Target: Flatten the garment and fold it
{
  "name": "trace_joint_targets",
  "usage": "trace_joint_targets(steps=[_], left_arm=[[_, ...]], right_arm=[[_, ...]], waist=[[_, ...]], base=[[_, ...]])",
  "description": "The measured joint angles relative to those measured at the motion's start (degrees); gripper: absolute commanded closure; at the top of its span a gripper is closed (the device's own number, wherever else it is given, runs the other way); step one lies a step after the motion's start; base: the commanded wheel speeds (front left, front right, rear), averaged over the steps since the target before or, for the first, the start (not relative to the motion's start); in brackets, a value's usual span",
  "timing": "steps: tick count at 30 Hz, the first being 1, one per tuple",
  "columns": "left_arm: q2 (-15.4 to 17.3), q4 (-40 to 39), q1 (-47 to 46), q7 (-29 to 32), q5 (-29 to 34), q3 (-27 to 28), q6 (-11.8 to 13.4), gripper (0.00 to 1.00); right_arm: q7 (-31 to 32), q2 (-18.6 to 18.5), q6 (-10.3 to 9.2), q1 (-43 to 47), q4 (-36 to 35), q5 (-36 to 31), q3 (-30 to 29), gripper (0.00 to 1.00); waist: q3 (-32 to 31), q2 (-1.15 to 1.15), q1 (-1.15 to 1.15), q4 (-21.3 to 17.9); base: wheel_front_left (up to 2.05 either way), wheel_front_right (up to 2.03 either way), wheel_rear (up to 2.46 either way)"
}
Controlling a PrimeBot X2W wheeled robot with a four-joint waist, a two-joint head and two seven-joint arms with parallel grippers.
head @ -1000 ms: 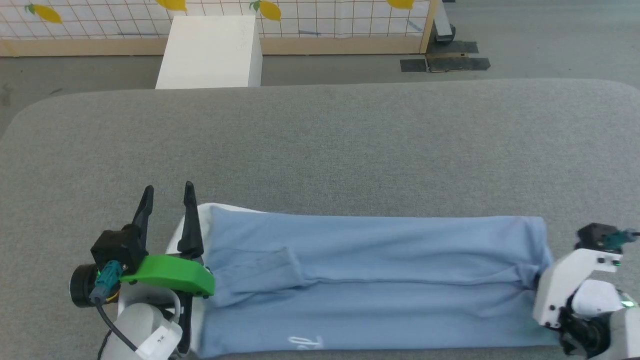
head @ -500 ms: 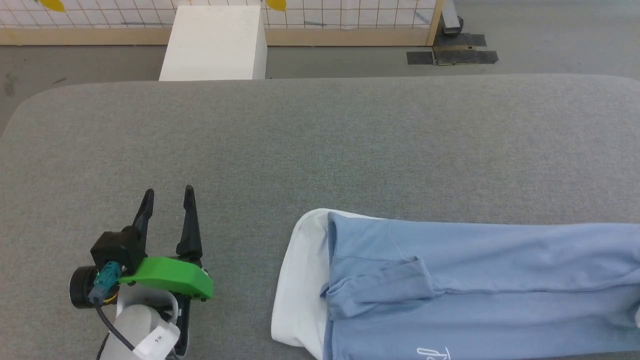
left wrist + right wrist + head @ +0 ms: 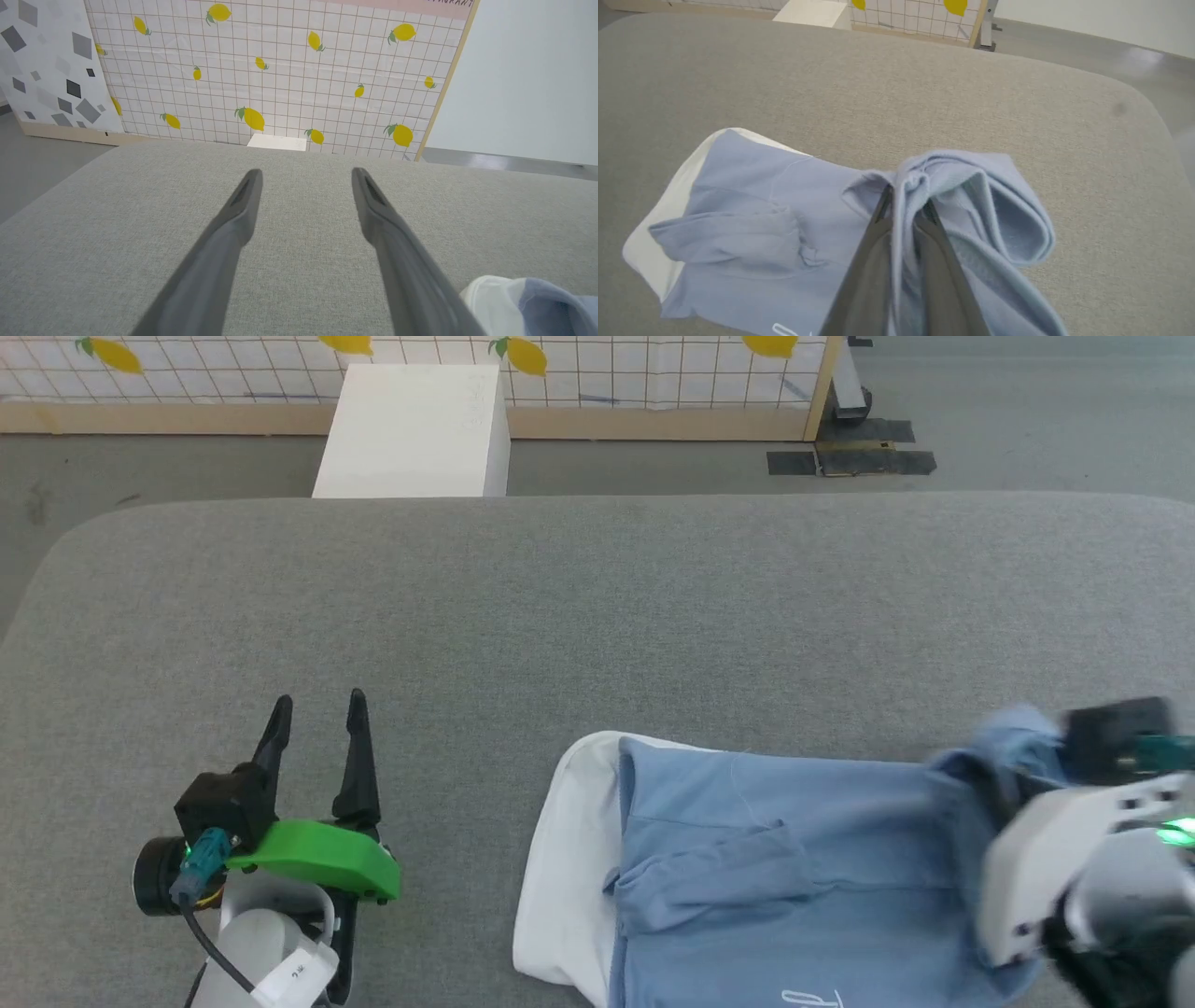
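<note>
Pinching the one garment (image 3: 794, 859) is the right gripper (image 3: 906, 205); the left gripper (image 3: 317, 700) gapes.

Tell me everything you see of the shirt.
The shirt is light blue soft knit, folded into a long band on the grey padded surface. A white part shows at its left end, a sleeve lies folded across it, and white script sits at its near edge. Its right end is bunched and raised, pinched in the right gripper.

Grey fabric surface (image 3: 597, 597); beyond it a white box (image 3: 415, 429), lemon-print grid panel (image 3: 280, 70), seemingly concrete floor (image 3: 1027, 420).
</note>
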Motion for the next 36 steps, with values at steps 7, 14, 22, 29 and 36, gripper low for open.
trace_joint_targets(steps=[7,14,22,29,36], left_arm=[[-0.5,0.7,-0.2,0.0,0.0,-0.2,-0.8,0.0],[-1.1,1.6,-1.6,0.0,0.1,-0.8,-1.5,0.0],[-2.3,1.7,-2.3,0.0,0.5,-1.5,-1.7,0.0],[-2.6,2.1,-2.6,0.0,0.5,-0.4,-1.7,0.0],[-2.6,2.3,-2.5,0.0,0.6,0.6,-1.8,0.0]], right_arm=[[1.5,-3.2,0.0,-5.5,0.2,3.0,19.8,1.0],[-2.7,-1.4,-0.01,-16.2,13.5,4.4,33.8,1.0],[-7.1,2.0,0.0,-23.1,29.9,7.0,40.3,1.0],[-11.4,3.7,0.0,-24.4,32.9,15.1,41.0,0.0],[-27.6,4.5,0.0,-22.9,19.1,22.5,32.5,0.0]], waist=[[0.7,0.0,0.0,1.0],[2.2,0.0,0.0,2.9],[4.6,0.0,0.0,5.5],[5.4,0.0,0.0,6.2],[3.8,0.0,0.01,4.3]], base=[[0.0,0.0,0.0],[0.0,0.0,0.0],[0.0,0.0,0.0],[0.0,0.0,0.0],[0.0,0.0,0.0]])
